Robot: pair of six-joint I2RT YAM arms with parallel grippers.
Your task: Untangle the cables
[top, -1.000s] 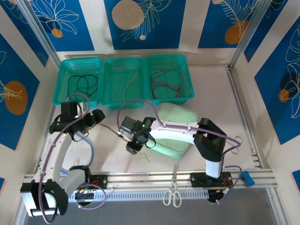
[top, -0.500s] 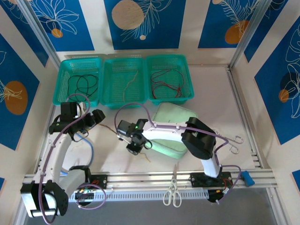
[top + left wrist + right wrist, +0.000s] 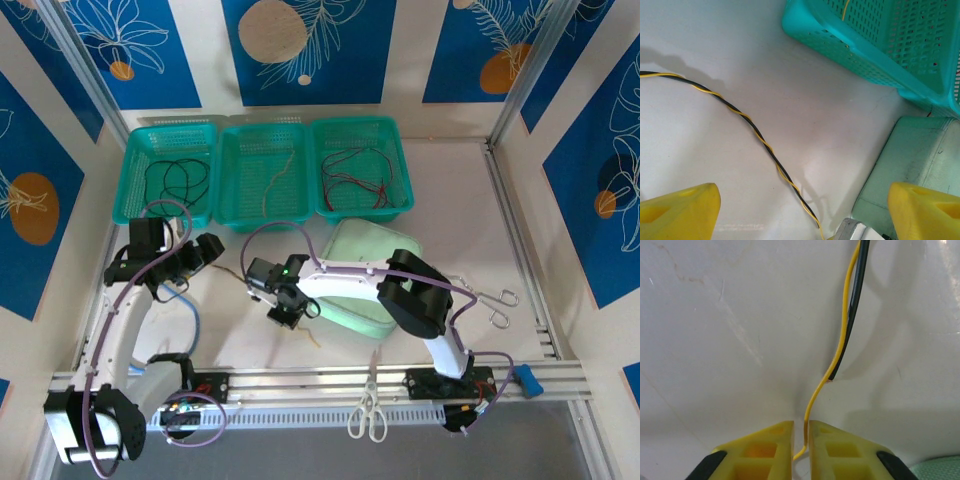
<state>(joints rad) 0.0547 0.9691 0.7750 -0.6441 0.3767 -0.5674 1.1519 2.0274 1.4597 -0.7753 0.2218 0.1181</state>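
A black cable and a yellow cable twisted together point(image 3: 756, 131) lie on the white table point(image 3: 450, 190), running between the two arms point(image 3: 238, 280). My right gripper point(image 3: 800, 440) is closing around the free yellow cable end point(image 3: 816, 392), just below where the black cable point(image 3: 855, 300) stops. From above, the right gripper point(image 3: 282, 312) sits left of a green pad point(image 3: 375, 250). My left gripper point(image 3: 802, 212) hangs open above the twisted pair with nothing between its fingers, and stands at the left point(image 3: 205, 250).
Three teal baskets line the back: the left one point(image 3: 135, 150) holds black cables, the middle point(image 3: 235, 150) a tan one, the right point(image 3: 400, 150) dark red ones. Scissors point(image 3: 368, 405) lie on the front rail, metal forceps point(image 3: 495, 300) at the right, a light-blue tube point(image 3: 195, 320) by the left arm.
The right gripper has moved down toward the table and its jaws are closing around the yellow cable end. The left arm has not moved.
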